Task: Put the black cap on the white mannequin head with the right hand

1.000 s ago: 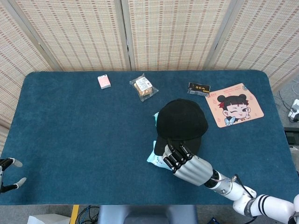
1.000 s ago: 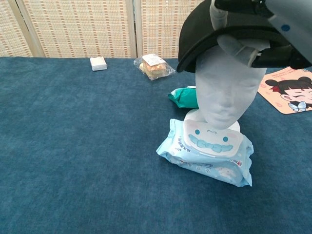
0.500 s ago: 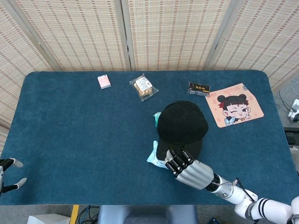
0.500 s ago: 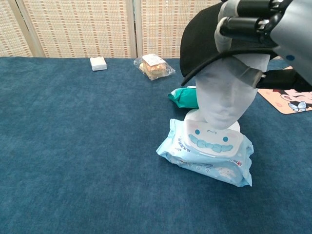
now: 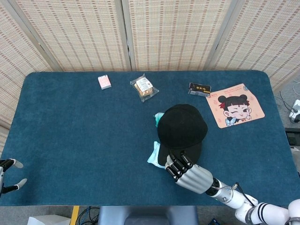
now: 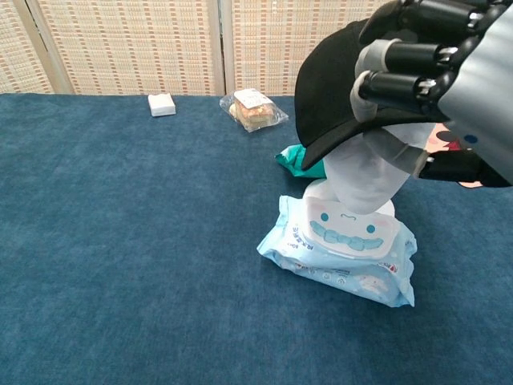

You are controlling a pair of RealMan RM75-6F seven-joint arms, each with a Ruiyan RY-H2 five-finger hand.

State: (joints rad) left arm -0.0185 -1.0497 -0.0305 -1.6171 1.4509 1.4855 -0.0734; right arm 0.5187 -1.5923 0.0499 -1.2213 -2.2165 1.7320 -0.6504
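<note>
We are gripping the brim of the black cap (image 6: 333, 88) with our right hand (image 5: 187, 172), fingers (image 6: 401, 80) lying over the top of the peak and the rest of the hand tucking under it. Just beyond our fingertips the crown is sitting over the white mannequin head (image 6: 365, 172), which is showing only from the cheeks down in the chest view; from the head view it is hidden entirely beneath the cap. Directly below our hand, the mannequin is standing behind a pack of wet wipes (image 6: 341, 253), with a green packet (image 6: 300, 159) peeking out behind it.

We judge the task to be nearly done: the cap is already covering the crown of the head. What is left is seating it level and letting go. The brim is dipping low over the face and to one side, so the cap is looking pulled down rather than squarely settled.

The cap's long axis is running from the crown toward us, brim pointing back at our wrist and downward, along the way the face is looking.

Far off to the other side, our left hand (image 5: 8, 176) is idling at the near table edge, fingers apart and holding nothing. Farther out past the cap, a cartoon mat (image 5: 234, 111) and a snack bag (image 5: 143, 87) are lying on the blue table (image 5: 70, 131).
</note>
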